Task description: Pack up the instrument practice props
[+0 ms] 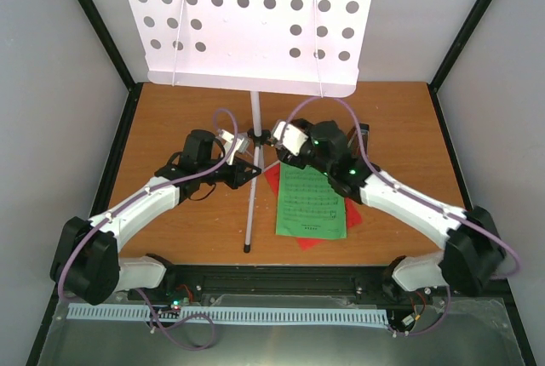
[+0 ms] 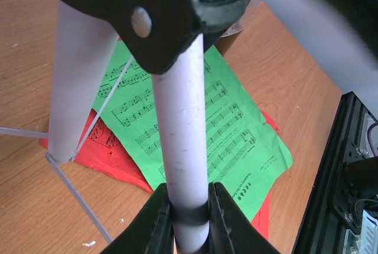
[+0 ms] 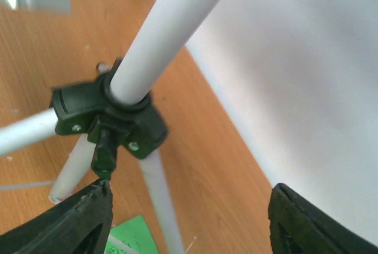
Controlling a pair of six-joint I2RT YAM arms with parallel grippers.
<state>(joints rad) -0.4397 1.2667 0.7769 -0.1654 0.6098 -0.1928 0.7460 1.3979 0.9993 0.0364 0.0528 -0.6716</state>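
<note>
The green paper music sheet (image 2: 236, 130) carries black printed staves of notes, plus a line of small print near one edge, too small to read. The red paper sheet (image 2: 112, 150) shows similar notation.

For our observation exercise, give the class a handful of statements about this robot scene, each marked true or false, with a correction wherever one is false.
1. The left gripper is shut on a white tube of the stand. True.
2. The right gripper clamps the knob. False: its jaws are open and grip nothing.
3. The green sheet lies on top of the red sheet. True.
4. The desk is solid. False: it is full of round holes.
5. Both sheets rest on the desk. False: they lie flat on the table.
</note>
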